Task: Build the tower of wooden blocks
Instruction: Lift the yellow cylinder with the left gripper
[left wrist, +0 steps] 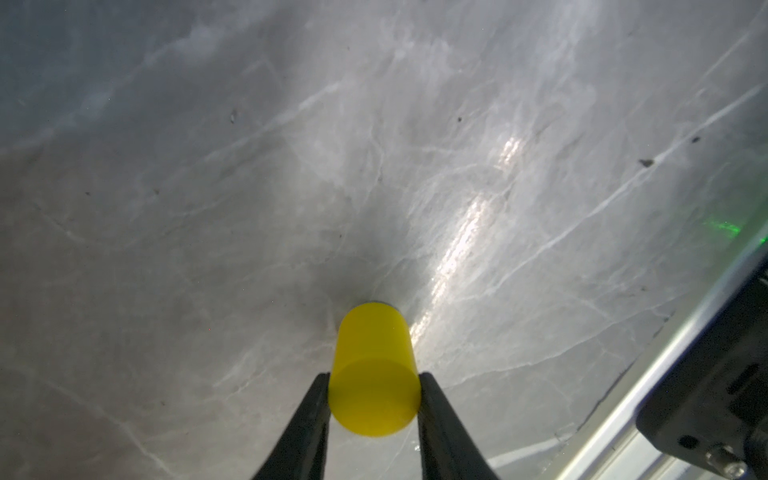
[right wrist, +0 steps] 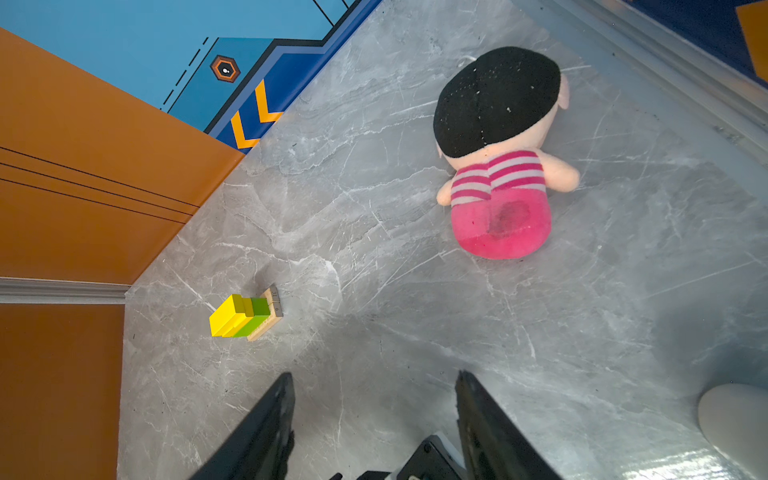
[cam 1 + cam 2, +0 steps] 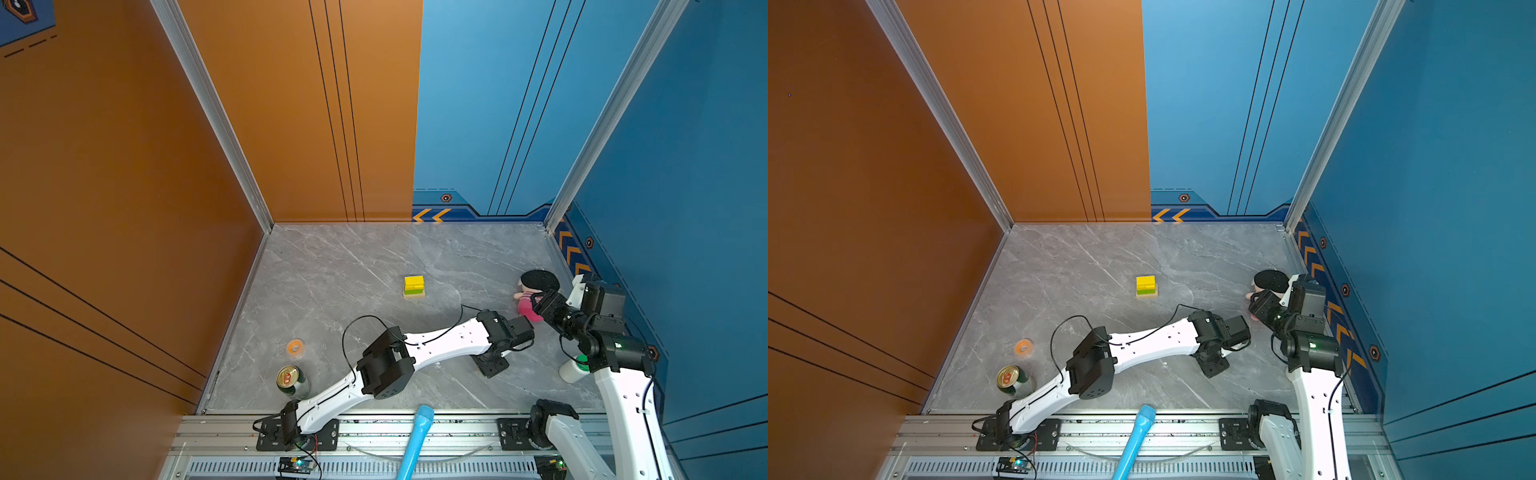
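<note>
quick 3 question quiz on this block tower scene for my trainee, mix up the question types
1. True or false: the right gripper holds a block.
2. What stands between the fingers of the left gripper? A green bar, B yellow cylinder, C drink can.
3. Fill in: the lowest layer of the tower is ____ in colour.
Key: 1 false, it is open and empty. 2 B. 3 tan.
</note>
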Motion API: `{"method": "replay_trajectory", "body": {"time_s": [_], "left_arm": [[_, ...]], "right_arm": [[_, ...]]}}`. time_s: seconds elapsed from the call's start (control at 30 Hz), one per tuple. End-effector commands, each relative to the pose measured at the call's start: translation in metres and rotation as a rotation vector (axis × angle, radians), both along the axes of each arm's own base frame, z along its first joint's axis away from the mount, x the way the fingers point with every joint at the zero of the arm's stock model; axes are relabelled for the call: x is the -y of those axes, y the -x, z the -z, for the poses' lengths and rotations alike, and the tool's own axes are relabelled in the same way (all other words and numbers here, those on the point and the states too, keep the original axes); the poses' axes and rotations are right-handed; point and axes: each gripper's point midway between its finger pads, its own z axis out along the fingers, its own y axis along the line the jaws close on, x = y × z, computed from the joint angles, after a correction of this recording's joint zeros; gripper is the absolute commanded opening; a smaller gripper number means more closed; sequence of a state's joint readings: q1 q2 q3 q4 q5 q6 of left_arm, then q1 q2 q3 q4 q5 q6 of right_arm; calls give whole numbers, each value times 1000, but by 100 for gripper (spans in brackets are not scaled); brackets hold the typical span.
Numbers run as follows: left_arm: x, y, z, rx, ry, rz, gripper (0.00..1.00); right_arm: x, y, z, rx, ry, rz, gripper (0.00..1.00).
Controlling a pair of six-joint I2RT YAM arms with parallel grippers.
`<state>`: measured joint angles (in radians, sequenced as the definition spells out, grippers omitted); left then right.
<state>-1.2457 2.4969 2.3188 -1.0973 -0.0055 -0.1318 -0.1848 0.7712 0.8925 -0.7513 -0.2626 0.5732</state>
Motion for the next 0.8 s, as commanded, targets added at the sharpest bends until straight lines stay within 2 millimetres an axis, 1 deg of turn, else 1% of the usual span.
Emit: {"method": "replay_trajectory", "body": {"time_s": [0.0,0.1,0.37,0.77], "left_arm": [[2,9,2,-17,-12,7,34],[2,9,2,-19,-10,8,28],[-2,4,-1,-4,-18,1,24],[-30,-27,-19,32,-31,-83,21]], "right_arm": [[-1,5,8,-27,1,-10,63],[0,5,9,-28,1,-11,63],[-2,4,10,-32,-5,-16,63],[-4,1,12,-40,-22,-29,63]]}}
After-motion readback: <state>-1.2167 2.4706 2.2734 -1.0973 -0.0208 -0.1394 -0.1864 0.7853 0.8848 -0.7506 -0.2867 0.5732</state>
